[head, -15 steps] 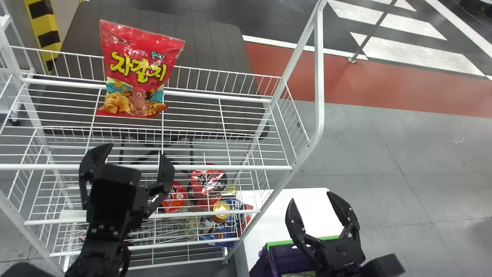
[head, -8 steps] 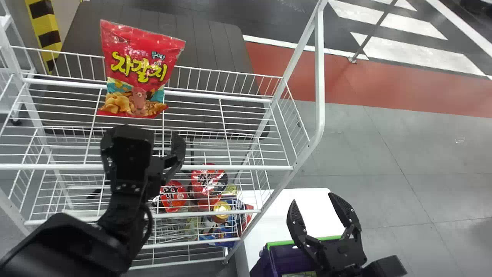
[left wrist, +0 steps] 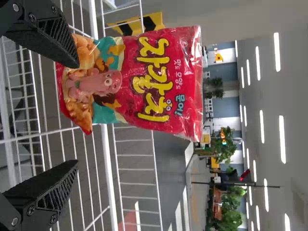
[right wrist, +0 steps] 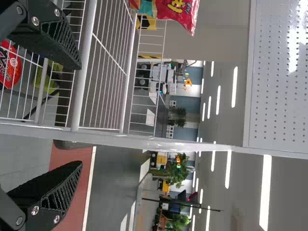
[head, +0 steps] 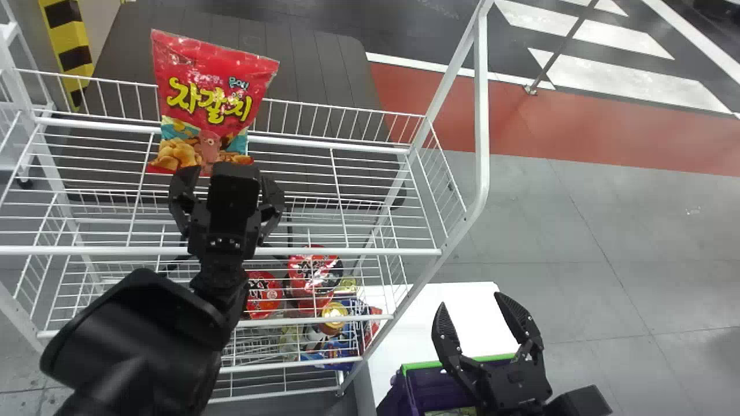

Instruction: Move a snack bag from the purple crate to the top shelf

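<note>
Head view: snack bag (head: 211,95) is upright on the top shelf (head: 335,145), by the back rail, so the transfer from the purple crate (head: 421,366) looks basically done; L hand just moving in on the bag, w/ maybe a quick nudge. L hand (head: 229,182) is right at the bag's foot; R hand (head: 471,300) is spread & empty by the crate. L wrist view: L hand spread, not pinching; bag's glossy red, plump, w/ yellow lettering, printed crisps low down, crinkled top seal. R wrist view: part of same bag, no visible tear.

The head view looks down on the wire shelves (head: 358,252) that both wrist views catch closer up.
</note>
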